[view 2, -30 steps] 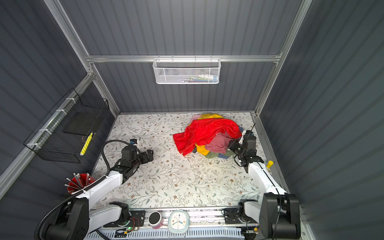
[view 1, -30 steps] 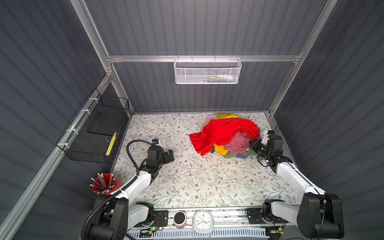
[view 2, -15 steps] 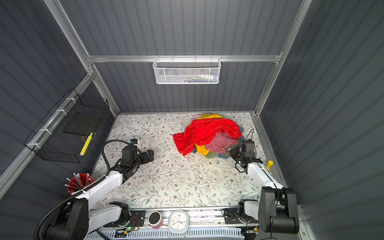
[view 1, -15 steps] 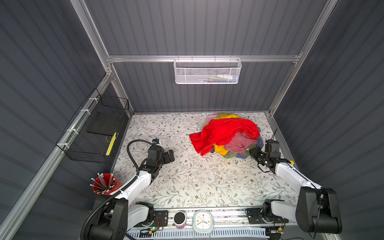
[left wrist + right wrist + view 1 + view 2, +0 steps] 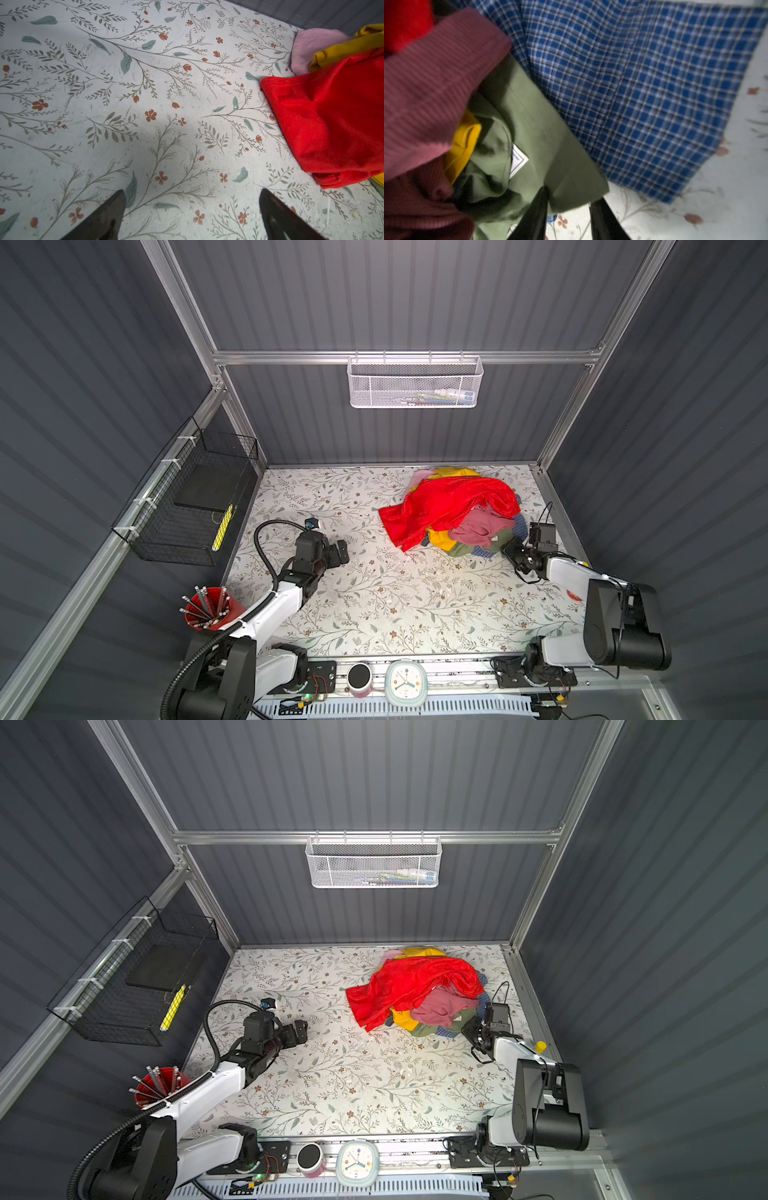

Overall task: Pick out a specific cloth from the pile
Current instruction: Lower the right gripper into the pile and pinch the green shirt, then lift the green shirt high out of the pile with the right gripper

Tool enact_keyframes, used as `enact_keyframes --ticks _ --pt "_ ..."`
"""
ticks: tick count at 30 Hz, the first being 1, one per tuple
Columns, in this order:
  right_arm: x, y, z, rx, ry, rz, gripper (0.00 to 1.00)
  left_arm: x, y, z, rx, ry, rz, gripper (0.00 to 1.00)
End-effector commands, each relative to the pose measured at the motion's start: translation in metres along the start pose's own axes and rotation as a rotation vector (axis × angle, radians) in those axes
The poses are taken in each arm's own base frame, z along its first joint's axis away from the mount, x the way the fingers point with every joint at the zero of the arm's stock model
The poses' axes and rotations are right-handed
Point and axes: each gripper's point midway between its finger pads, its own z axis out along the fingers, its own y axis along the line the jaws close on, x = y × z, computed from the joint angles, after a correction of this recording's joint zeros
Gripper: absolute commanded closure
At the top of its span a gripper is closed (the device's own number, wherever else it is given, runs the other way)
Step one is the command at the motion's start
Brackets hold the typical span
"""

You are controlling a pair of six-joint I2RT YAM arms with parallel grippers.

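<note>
Now, my right gripper (image 5: 571, 195) is low at edge of pile (image 5: 457, 510). Jaws half apart, nothing pinched yet. Hem of olive cloth (image 5: 533, 124) lies just between my tips. It sits at pile bottom, under dusty-pink cloth (image 5: 425, 83) and beside blue checked cloth (image 5: 633, 83), so I judge side approach is better than from top. My left gripper (image 5: 192, 192) is released wide over bare table (image 5: 124, 83), well apart from pile, probably to stay out of way.
</note>
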Motion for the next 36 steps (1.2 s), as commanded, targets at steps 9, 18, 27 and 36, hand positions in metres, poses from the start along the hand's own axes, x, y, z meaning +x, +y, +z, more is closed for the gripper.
enact_keyframes --ticks 9,18,27,36 --pt "-0.027 0.024 0.010 -0.091 -0.066 -0.014 0.79 0.003 -0.004 -0.006 0.021 -0.001 0.004 0.00" --pt "-0.027 0.029 0.019 -0.126 -0.042 0.015 0.96 0.002 -0.003 -0.008 0.019 -0.002 0.005 0.00" --pt "-0.033 0.049 -0.010 -0.209 -0.092 -0.014 1.00 0.001 -0.004 -0.007 0.018 -0.001 0.004 0.00" --pt "-0.047 0.086 -0.077 -0.306 -0.221 -0.101 1.00 -0.004 -0.009 -0.005 0.026 -0.006 0.010 0.00"
